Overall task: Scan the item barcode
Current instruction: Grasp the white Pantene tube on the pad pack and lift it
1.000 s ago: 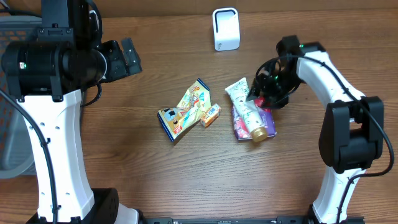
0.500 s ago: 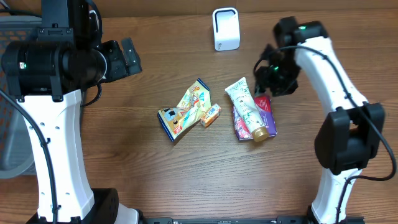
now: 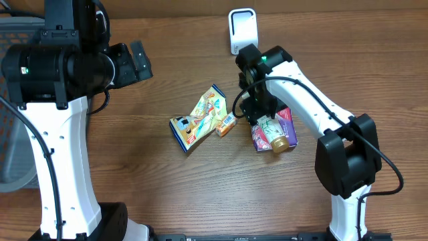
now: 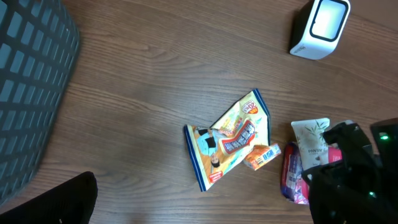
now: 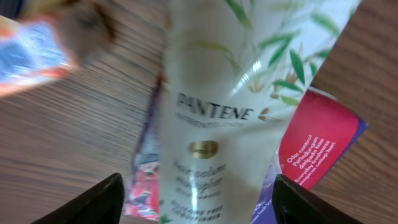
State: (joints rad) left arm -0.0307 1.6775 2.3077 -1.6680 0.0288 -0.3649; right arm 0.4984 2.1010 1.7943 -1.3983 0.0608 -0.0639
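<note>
Right gripper (image 5: 202,208) hangs right over the tube (image 5: 211,124), fingers spread wide to either side. Tube lies flat across a red pack (image 5: 317,149), below the scanner (image 3: 242,30). Left gripper (image 3: 136,60) sits far off, spread too.

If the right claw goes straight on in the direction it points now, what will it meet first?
Most likely the Pantene tube, which lies straight ahead of the open right claw in the wrist view. The gap to it is unclear.
</note>
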